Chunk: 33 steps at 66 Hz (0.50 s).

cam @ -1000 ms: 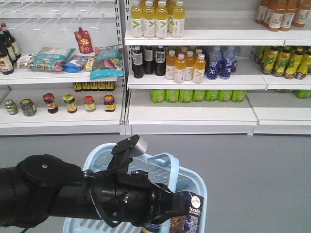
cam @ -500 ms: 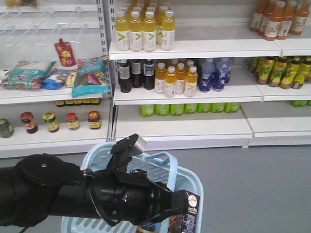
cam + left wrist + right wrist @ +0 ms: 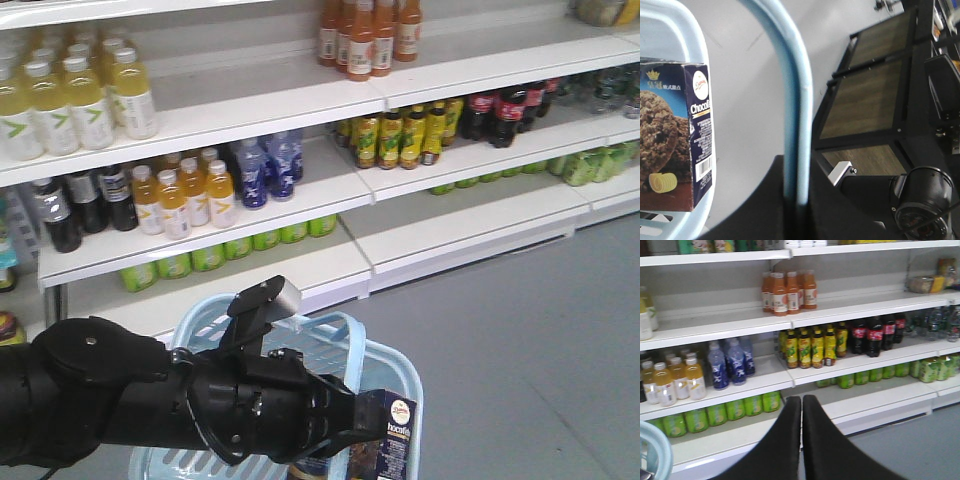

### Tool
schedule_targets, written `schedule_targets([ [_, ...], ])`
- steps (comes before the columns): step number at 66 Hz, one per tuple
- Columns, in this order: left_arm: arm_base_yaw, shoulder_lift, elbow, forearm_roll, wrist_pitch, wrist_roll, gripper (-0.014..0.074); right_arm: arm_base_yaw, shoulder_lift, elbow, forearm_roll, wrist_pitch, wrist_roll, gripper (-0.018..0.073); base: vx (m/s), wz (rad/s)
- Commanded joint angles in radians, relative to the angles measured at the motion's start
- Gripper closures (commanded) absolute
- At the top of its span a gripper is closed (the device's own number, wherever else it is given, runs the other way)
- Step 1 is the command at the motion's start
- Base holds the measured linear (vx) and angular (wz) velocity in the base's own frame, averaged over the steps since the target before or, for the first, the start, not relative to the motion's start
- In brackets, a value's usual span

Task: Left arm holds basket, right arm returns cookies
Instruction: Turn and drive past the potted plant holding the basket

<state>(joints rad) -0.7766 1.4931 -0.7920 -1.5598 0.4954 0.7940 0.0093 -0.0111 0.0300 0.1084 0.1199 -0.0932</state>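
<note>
Closest thing in the left wrist view is the left gripper, bottom centre, clamped onto the basket handle, the pale blue loop running straight up the frame. At the left edge there's the cookie box. It's dark navy with a chocolate-chip cookie picture, and "Choco" and a white barcode are readable on its side. It stands upright inside the rim of the basket. On the right of that view a black rack with wood-look panels stands on the grey floor.

From the front camera, the left arm fills the lower left, bulky and black, with a rounded black part on top. The light blue basket is at lower centre, just past the arm's end. The box sits in its right-hand corner, top poking just above the rim.

The right gripper is at the bottom centre of the right wrist view. Its two black fingers are pressed together with only a thin seam between them, and there's nothing in them. A sliver of basket rim shows in the lower left corner there.

Further back it's white store shelves. They've got yellow drink bottles upper left, orange bottles top centre, blue bottles mid-frame, green drinks on the low shelf and cola bottles off to the right.
</note>
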Motion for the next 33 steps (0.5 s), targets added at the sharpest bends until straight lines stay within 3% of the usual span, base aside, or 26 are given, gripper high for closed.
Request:
schedule_targets([
  [1,-0.002,-0.046,-0.029,-0.037,0.030,0.015,0.0603,-0.005,-0.010,-0.002,-0.003,-0.074,-0.005,0.0568,0.21,-0.68],
  [33,-0.002,-0.046,-0.029,-0.037,0.030,0.015,0.0603,-0.005,-0.010,-0.002,-0.003,-0.074,-0.005,0.0568,0.21,-0.58],
])
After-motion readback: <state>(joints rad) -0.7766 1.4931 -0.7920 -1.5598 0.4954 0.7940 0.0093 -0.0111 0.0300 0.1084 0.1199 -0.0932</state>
